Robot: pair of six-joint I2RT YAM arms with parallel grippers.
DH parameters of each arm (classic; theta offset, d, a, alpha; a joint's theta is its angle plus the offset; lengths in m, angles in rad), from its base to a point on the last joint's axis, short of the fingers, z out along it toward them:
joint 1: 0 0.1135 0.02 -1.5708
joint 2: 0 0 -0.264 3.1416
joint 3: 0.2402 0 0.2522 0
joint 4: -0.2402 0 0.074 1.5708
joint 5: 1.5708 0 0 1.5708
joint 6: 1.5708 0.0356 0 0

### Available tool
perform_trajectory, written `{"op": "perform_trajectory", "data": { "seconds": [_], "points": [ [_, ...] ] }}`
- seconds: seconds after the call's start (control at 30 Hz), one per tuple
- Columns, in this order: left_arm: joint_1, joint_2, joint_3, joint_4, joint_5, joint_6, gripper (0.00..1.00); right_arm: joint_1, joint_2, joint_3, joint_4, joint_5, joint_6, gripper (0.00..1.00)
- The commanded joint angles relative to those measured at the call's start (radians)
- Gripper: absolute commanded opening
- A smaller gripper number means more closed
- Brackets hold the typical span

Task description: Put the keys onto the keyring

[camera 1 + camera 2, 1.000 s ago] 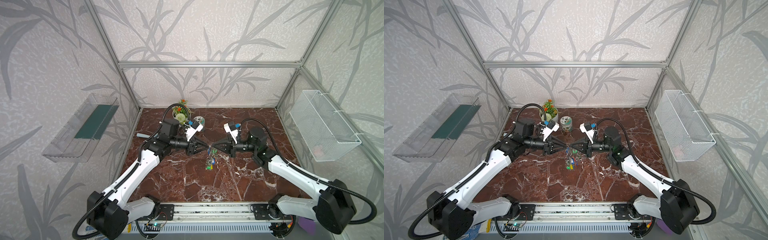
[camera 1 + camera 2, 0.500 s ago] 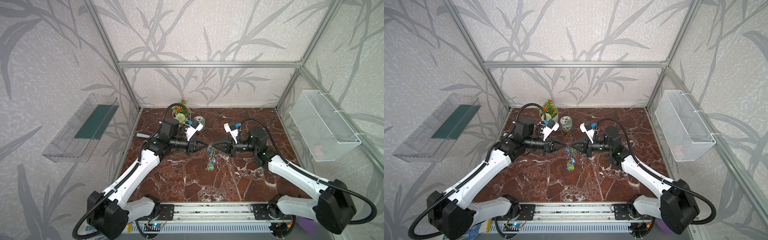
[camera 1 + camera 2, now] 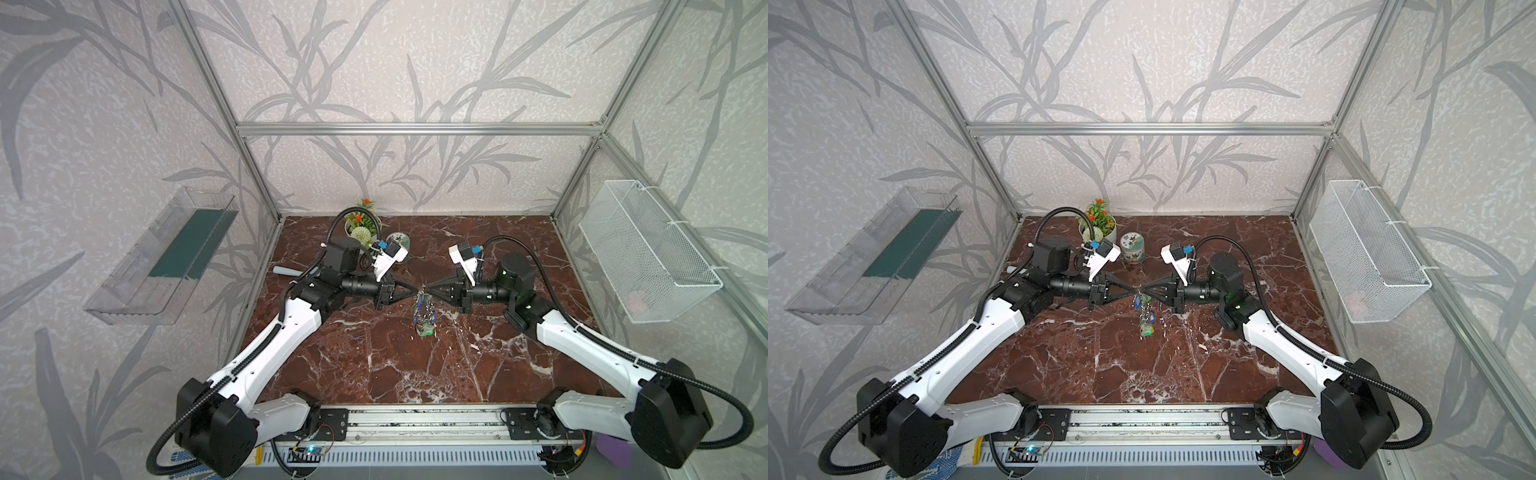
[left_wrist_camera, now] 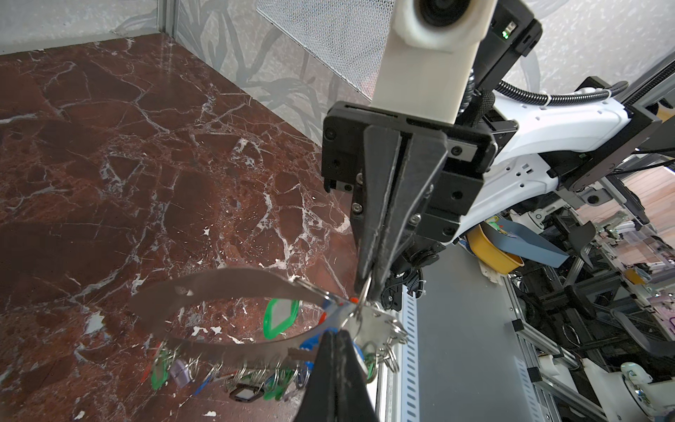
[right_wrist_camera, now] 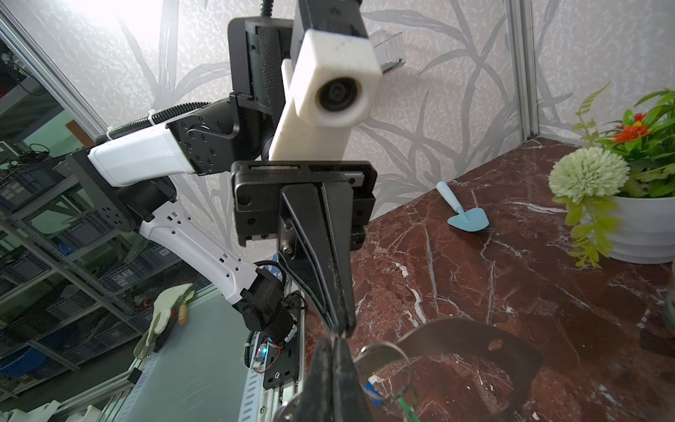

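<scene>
- Top views: the left claw and the right claw are found tip to tip above the marble table. Both are pressed closed.
- The keyring is hung directly below the meeting tips and is judged to be clear of the table. The key tags dangle beneath it. The same arrangement is recorded in both top views.
- Left wrist view: the right claw is seen head-on, clamped upon a small wire ring at the edge of the keyring.
- The left claw is closed, with its tips set against that same edge just beside the right claw's tips. What is pinched there is hidden by the fingers and cannot be told.
- A green tag is hung under the plate, away from both claws. Further tags are strung along the rim next to the left claw.
- Right wrist view: the two pairs of tips are seen touching or nearly so. The keyring extends sideways from them.
- A blue trowel and a flower pot are noted well beyond the left claw and are not concerned.
- Step judged in hand: a tag's ring is being worked onto the keyring's rim, with most tags apparently fitted already.
- Next move, as judged: the plate is to be held steady by one claw while the ring is fed through by the other. Small, slow motion is called for, since a slip would drop the whole bunch.
</scene>
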State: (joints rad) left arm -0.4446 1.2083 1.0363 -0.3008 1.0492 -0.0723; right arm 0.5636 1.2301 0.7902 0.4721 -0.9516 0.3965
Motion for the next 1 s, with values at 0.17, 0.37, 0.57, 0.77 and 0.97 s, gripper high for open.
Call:
{"op": "perform_trajectory", "data": {
  "seconds": [0.17,0.37,0.57,0.77,0.97],
  "points": [
    [-0.015,0.032,0.001,0.037,-0.001,-0.012,0.0,0.003,-0.003,0.015,0.098,-0.03,0.011,0.0],
    [-0.017,0.043,-0.006,0.063,-0.003,-0.027,0.0,0.004,0.001,0.011,0.095,-0.027,0.007,0.0],
    [-0.017,0.022,-0.042,0.138,-0.012,-0.063,0.0,0.003,0.018,0.018,0.103,-0.024,0.012,0.0],
    [-0.015,0.003,-0.053,0.161,-0.055,-0.093,0.0,0.004,-0.001,0.009,0.086,-0.018,0.001,0.0],
    [-0.016,-0.031,-0.085,0.178,-0.071,-0.113,0.0,0.003,-0.017,0.0,0.083,-0.015,-0.001,0.0]
  ]
}}
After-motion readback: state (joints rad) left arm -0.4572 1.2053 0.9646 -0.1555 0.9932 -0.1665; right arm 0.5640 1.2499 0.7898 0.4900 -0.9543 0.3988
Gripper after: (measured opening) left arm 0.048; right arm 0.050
